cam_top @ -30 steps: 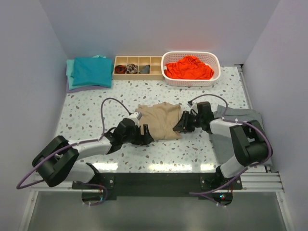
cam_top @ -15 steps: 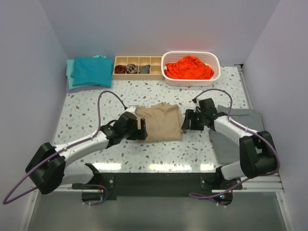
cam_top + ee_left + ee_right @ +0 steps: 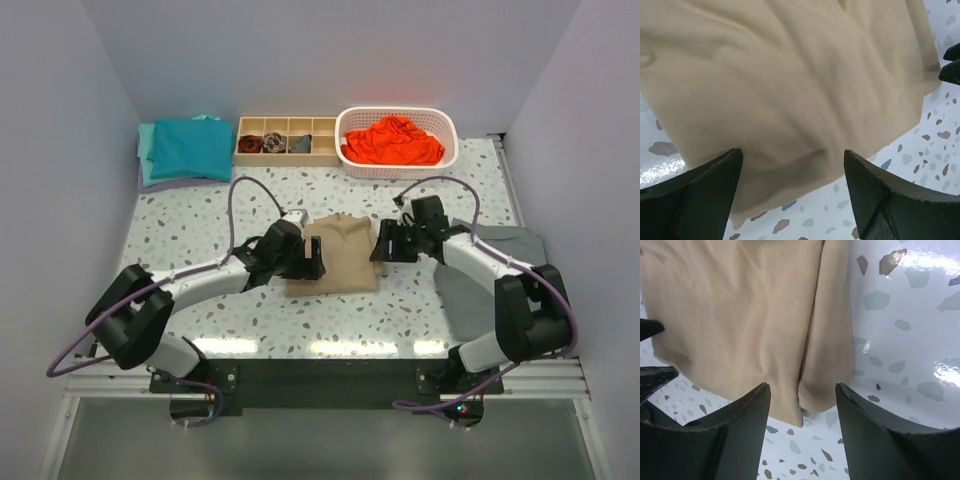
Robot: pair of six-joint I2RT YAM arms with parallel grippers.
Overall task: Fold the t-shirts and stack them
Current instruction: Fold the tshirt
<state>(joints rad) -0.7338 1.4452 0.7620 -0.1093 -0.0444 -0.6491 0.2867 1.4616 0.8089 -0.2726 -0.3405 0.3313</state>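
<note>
A folded tan t-shirt [image 3: 338,255] lies in the middle of the table; it also fills the left wrist view [image 3: 790,75] and the right wrist view [image 3: 750,315]. My left gripper [image 3: 312,258] is open and empty at the shirt's left edge, its jaws both over the cloth. My right gripper [image 3: 380,245] is open and empty at the shirt's right edge [image 3: 802,397]. Folded teal t-shirts [image 3: 188,148] are stacked at the back left. An orange-red t-shirt [image 3: 393,140] lies crumpled in the white basket [image 3: 448,150].
A wooden divided tray [image 3: 285,140] with small rolled socks stands at the back centre. A flat dark grey cloth [image 3: 480,270] lies at the right under my right arm. Walls close in on both sides.
Both grippers have moved toward the back along the shirt's edges, the left one further onto the cloth. The tan shirt now looks about as wide as before.
</note>
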